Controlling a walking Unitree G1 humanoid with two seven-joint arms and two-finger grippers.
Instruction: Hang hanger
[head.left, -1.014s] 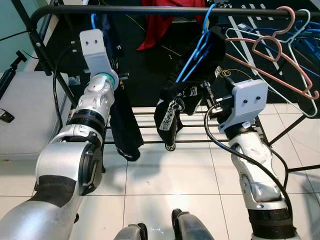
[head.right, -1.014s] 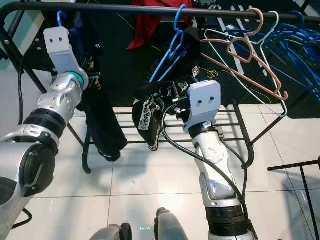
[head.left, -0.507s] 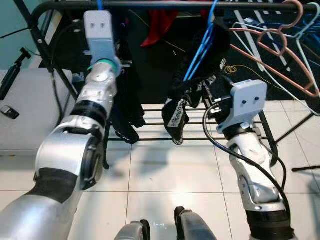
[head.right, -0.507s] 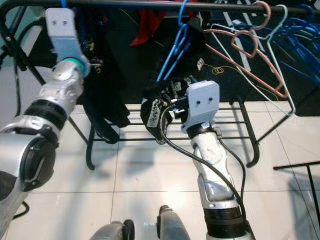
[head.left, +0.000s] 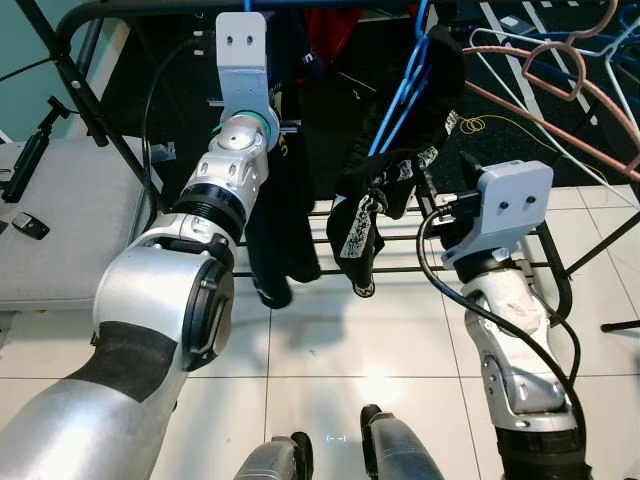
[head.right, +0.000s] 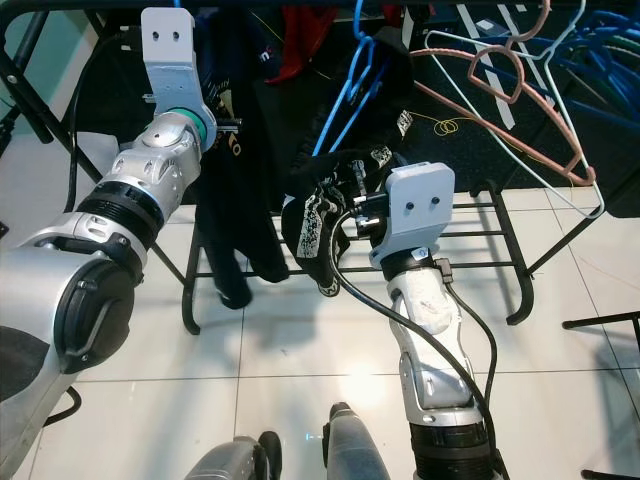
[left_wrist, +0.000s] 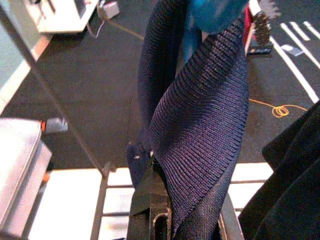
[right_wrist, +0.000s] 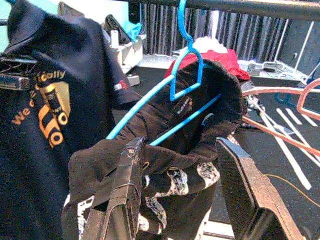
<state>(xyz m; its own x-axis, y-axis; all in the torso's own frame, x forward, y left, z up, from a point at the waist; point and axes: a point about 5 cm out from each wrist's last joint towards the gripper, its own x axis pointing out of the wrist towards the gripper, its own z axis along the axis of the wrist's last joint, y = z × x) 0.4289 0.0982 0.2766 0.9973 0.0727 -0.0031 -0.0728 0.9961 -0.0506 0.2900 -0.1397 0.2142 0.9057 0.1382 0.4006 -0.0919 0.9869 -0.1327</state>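
Our left gripper (left_wrist: 175, 220) has shifted right along the rack (head.left: 90, 20), jaws pinching the dark shirt (head.left: 280, 215). Right gripper (right_wrist: 185, 200) stays wide open by the blue hanger (right_wrist: 185, 65), already hooked.

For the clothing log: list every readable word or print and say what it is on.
"...fically", orange, cut off by a fold: on the dark navy shirt.
"we c...", orange, partly hidden: same shirt, lower.
Small red-and-white logo on its sleeve: too small to read.
White print on the black garment: unreadable.
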